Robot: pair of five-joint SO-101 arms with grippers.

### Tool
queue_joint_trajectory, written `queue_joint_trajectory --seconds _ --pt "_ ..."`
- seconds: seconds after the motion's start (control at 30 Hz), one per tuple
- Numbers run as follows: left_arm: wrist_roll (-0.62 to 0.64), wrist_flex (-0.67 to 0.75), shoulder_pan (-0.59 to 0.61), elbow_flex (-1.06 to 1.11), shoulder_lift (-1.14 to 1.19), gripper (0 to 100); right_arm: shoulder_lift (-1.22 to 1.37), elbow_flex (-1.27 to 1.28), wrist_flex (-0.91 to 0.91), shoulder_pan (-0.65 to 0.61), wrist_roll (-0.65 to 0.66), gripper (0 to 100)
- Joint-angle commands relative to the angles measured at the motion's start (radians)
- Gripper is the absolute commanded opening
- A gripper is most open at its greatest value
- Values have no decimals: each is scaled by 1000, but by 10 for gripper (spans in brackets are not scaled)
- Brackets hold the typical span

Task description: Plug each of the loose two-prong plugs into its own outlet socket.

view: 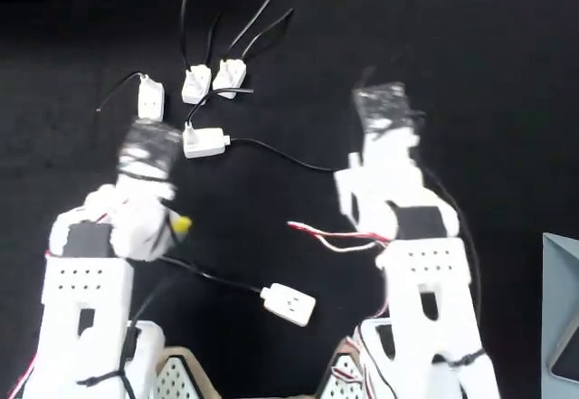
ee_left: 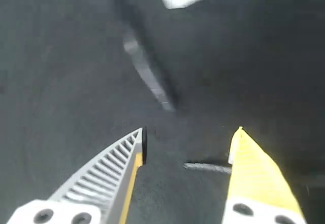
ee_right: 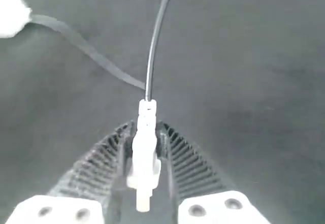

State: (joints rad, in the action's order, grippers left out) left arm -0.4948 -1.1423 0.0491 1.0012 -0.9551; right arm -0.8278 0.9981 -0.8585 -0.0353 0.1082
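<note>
A: Which step is in hand?

B: The carry, by the look of it. The right gripper (ee_right: 144,128) is clamped on a slim white two-prong plug (ee_right: 143,158), whose black cable (ee_right: 157,36) runs away from it. It sits above the black table (view: 507,82), right of centre, with no socket beneath. The prongs cannot be made out.

A: And the other arm?

B: The left gripper (ee_left: 190,130) gapes wide and holds nothing. It hangs just beside a white cabled block (view: 204,141).

A: What does the next move call for?

B: A judgement only. The outlet socket (view: 289,302) near the arm bases shows bare slots. The plug needs to go there, prongs square to the slots, then be pushed straight in. The left gripper likely has to pin the socket body, or it will slide.
</note>
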Motion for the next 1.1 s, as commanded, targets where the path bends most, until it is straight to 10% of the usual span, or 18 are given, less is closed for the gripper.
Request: queue_joint_trajectory --seconds 0.0,0.33,0.67,0.87,1.07 --pt "-150 -68 -134 -90 -3 276 -44 82 150 87 -9 11" --pt "-374 -69 -363 -67 158 308 -45 171 222 153 -71 13" --pt "-292 149 -558 -97 565 302 -45 180 219 157 -72 13" --pt "-195 322 -567 -59 649 73 -50 200 226 157 -72 13" --pt "-187 146 -524 -114 647 30 -50 200 226 157 -118 13"
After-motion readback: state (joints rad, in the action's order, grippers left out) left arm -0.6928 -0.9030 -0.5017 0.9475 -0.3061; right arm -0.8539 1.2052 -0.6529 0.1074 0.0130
